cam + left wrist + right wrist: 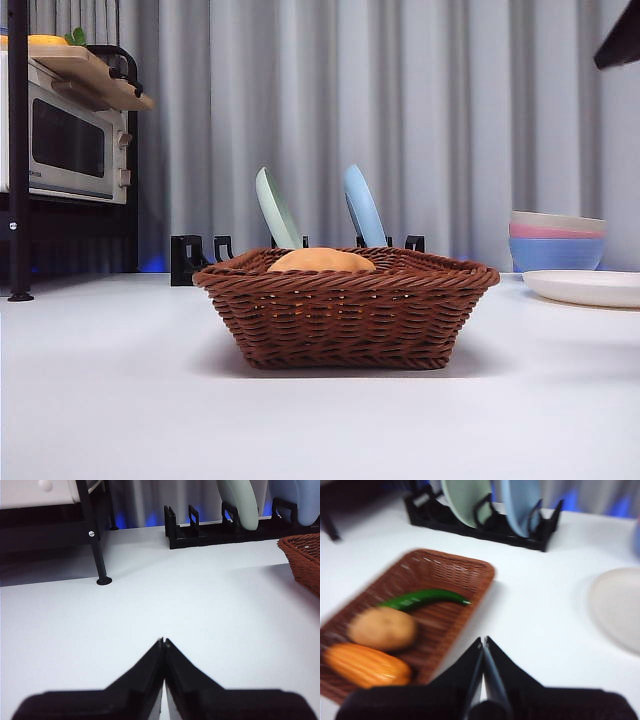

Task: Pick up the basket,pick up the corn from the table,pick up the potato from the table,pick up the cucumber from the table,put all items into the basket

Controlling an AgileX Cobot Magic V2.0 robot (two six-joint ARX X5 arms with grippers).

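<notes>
Brown wicker, the basket (410,615) sits flat on the white bench (100,400) with all three vegetables already inside it: the corn (367,665) lies along one end, the potato (382,628) just beside it, and the cucumber (422,600) stretches across the middle beyond them. Judged from that, the loading looks finished and nothing is left on the bench to collect. The right gripper (484,641) hangs above the bare bench just beside the basket's near rim, its jaws clenched together on nothing, the vegetables lying off to one side of the tips, which suggests it has no further grasp to make. The left gripper (163,641) is also empty with its jaws pressed together, low over open bench, with only a corner of the basket showing well off to one side of its tips. A dish rack (485,525) holding two plates stands behind the basket, clear of both arms.
</notes>
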